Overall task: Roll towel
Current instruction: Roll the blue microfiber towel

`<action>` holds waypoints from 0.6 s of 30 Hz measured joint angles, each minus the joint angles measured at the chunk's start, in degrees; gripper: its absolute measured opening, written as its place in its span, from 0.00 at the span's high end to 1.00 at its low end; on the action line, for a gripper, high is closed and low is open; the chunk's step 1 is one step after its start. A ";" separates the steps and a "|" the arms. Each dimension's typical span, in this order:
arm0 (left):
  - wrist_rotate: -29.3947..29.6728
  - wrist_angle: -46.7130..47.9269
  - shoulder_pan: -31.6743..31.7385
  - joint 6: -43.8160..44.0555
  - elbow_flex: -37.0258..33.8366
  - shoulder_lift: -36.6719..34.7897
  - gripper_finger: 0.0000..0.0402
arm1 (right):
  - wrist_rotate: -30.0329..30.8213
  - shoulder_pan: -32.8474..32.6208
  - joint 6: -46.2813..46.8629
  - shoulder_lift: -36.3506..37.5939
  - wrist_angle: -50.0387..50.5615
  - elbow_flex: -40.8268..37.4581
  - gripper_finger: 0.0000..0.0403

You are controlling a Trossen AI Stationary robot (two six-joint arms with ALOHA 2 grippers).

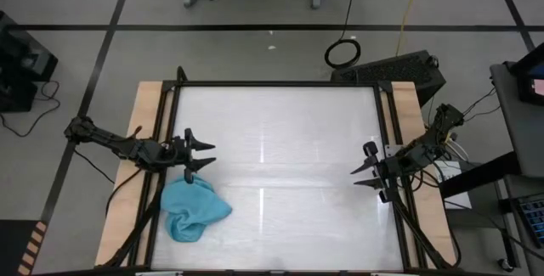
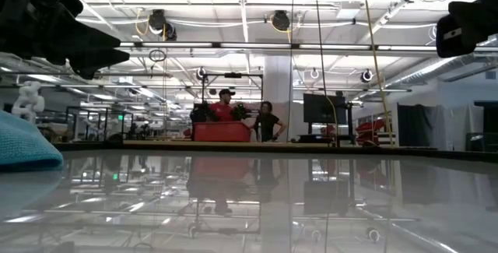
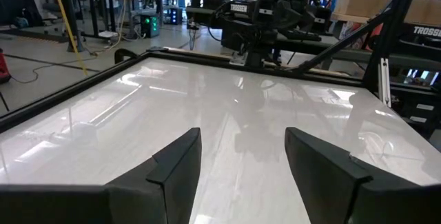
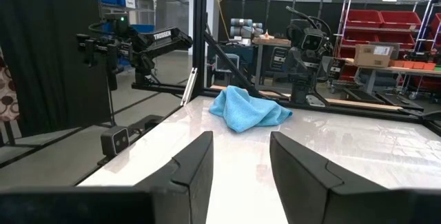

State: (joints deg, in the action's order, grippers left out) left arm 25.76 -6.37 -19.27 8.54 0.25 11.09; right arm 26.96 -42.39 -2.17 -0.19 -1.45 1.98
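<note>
The soft, crumpled turquoise-blue cloth towel (image 1: 194, 211) lies bunched near the left front corner of the shiny white counter (image 1: 280, 132), so it needs flattening first. The left tool (image 1: 202, 155) hovers just beside it, fingers spread. The right tool (image 1: 364, 171) waits far off, fingers spread too.

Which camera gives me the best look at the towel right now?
The high view: the towel shows whole from above, crumpled in a heap near the table's left front corner, just by the open left gripper. The right wrist view shows it from the side, farther off. The low view catches only an edge. The left wrist view misses it.
</note>
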 joint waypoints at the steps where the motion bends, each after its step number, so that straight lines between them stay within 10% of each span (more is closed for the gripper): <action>1: 0.01 -0.02 0.00 0.00 0.00 -0.01 0.47 | 0.00 0.02 0.00 0.00 -0.02 0.00 0.67; 18: -0.01 0.00 0.00 0.00 0.00 -0.01 0.47 | 0.09 0.02 6.15 0.00 -5.75 -0.01 0.67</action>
State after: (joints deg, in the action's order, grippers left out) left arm 25.76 -6.37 -19.27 8.54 0.25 11.08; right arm 27.05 -42.37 3.97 -0.19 -7.21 1.97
